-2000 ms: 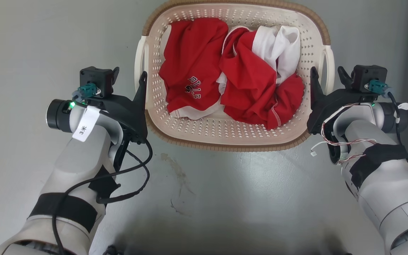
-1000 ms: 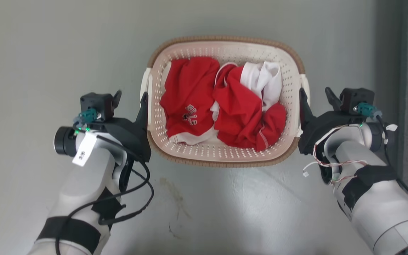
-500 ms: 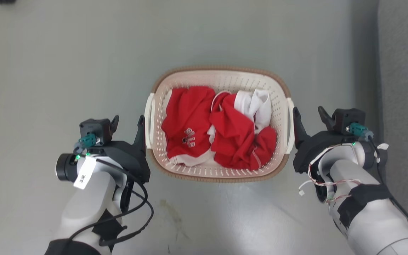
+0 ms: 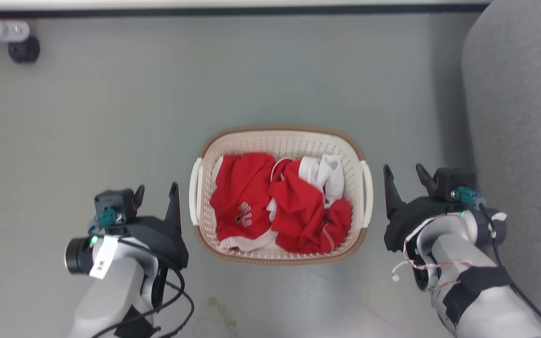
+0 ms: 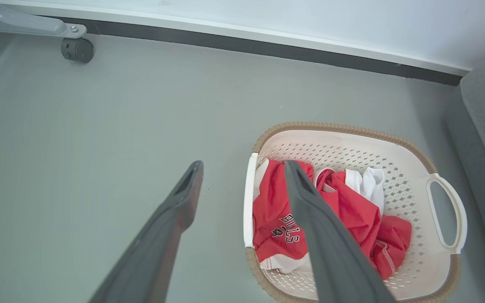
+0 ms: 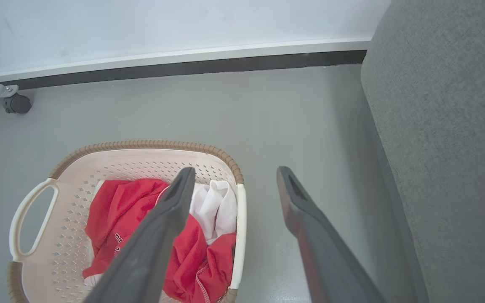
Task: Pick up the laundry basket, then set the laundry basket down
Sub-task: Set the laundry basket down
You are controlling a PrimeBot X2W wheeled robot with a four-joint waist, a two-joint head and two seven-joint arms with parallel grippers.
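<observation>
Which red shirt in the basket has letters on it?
The lettered red shirt, on the robot's left side of the laundry basket. The plain red garment beside the white cloth shows no letters.

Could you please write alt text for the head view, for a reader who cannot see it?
A cream laundry basket with a brown rim, holding red and white clothes, sits on a grey floor. The open left pincer and open right pincer flank it, each just clear of a side handle.
</observation>
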